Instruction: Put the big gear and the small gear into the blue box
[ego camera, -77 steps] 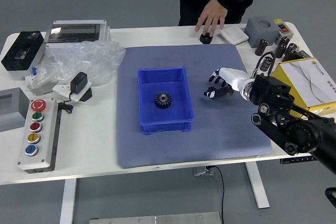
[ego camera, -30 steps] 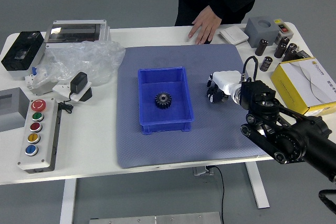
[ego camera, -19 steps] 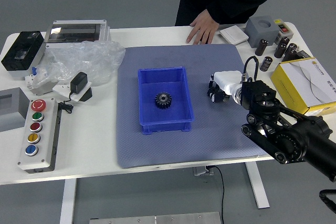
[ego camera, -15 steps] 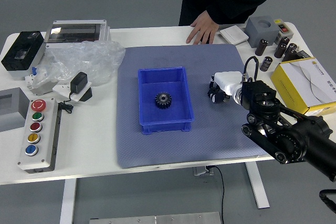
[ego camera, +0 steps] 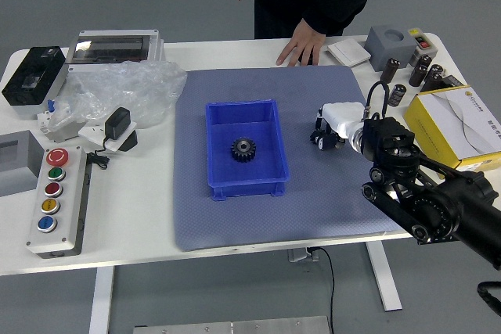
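Observation:
The blue box (ego camera: 247, 188) stands open on the grey-blue mat (ego camera: 227, 228). One dark toothed gear (ego camera: 243, 149) lies flat on its floor, near the middle. To the right of the box, over the mat, is my right hand (ego camera: 328, 135), white-backed with black parts. It does not touch the box. Whether it holds anything cannot be made out; the mat beneath it is hidden. A second gear cannot be identified. My left hand is out of view.
Behind the table a person rests one hand (ego camera: 302, 43) on its far edge; the other hangs away from it. Plastic wrap (ego camera: 133, 91) and a button panel (ego camera: 63, 205) lie left. A yellow box (ego camera: 458, 127) and dark cylinders stand right.
Since the earliest frame, my right arm has shifted left and lower, and the hand tilts more downward. The person's hand has moved slightly left; the dark piece under it no longer shows.

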Controlling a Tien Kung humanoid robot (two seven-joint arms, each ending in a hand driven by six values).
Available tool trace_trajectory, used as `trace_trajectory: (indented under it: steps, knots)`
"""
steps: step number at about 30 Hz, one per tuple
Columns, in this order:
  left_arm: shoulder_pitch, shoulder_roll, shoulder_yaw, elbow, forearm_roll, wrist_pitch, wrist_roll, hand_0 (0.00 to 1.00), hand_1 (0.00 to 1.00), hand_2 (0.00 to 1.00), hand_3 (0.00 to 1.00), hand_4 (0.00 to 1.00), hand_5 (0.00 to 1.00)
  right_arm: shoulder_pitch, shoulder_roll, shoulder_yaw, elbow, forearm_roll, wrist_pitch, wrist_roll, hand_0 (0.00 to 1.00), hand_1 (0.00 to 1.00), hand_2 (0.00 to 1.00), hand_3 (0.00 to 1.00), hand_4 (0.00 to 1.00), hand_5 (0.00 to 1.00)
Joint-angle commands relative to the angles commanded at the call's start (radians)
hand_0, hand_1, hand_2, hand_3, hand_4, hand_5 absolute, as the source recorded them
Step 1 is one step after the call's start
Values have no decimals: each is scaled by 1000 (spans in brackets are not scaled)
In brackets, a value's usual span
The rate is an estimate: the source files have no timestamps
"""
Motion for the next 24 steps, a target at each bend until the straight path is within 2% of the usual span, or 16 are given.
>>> trace_trajectory:
  steps: [12, 16, 17, 22, 23, 24]
  knots:
    - [0, 0, -2, 0, 1, 0, 0, 795, 819, 809, 839, 662, 258, -3, -4, 14, 14, 4, -1, -1, 402, 447, 466, 589, 502, 223]
    - [1, 0, -2, 0, 1, 0, 0, 795, 819, 809, 839, 662, 258, -3, -7, 29, 21, 7, 18, -4, 402, 447, 466, 589, 502, 223]
    - [1, 0, -2, 0, 1, 0, 0, 795, 819, 809, 839, 662, 258, -3, -8, 34, 22, 9, 26, -6, 448, 527, 613, 741, 701, 393]
    - [0, 0, -3, 0, 2, 0, 0, 795, 819, 809, 839, 662, 258, -3, -7, 46, 27, 15, 57, -20, 448, 527, 613, 741, 701, 393]
    - [0, 0, -3, 0, 2, 0, 0, 795, 819, 809, 839, 663, 258, -2, -7, 47, 28, 16, 62, -23, 488, 558, 659, 837, 733, 419]
    - [0, 0, -3, 0, 2, 0, 0, 795, 819, 809, 839, 663, 258, -2, -6, 48, 28, 18, 66, -25, 488, 558, 659, 837, 733, 419]
